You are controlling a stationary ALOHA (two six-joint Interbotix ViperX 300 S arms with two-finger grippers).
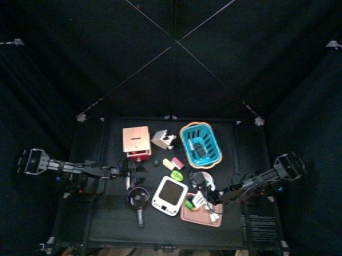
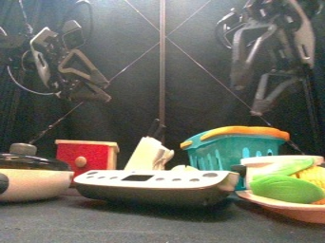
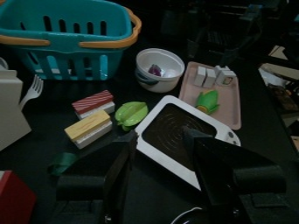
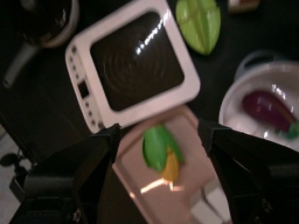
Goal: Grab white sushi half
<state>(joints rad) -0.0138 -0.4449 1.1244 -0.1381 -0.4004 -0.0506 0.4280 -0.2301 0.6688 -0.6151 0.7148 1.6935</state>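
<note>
The white sushi half (image 3: pixel 198 75) is a tiny pale chunk at one end of the pink tray (image 3: pixel 229 112), next to a second pale piece and a small green piece (image 3: pixel 208 100). In the top view the tray (image 1: pixel 203 214) lies at the table's front right. My right gripper (image 4: pixel 163 188) hangs open just above the tray, over a green and orange piece (image 4: pixel 158 149); a whitish chunk shows at that picture's lower edge. My left gripper (image 3: pixel 176 188) is open and holds nothing. It hovers off the tray, on the far side of the big white gadget (image 3: pixel 181 131).
A white bowl (image 3: pixel 158 66) with a purple piece stands beside the tray. Behind it is the blue basket (image 1: pixel 201 145). A red box (image 1: pixel 135 140), a black pan (image 1: pixel 138 200), a green leaf (image 3: pixel 131 114) and two sandwich pieces (image 3: pixel 91 118) crowd the left half.
</note>
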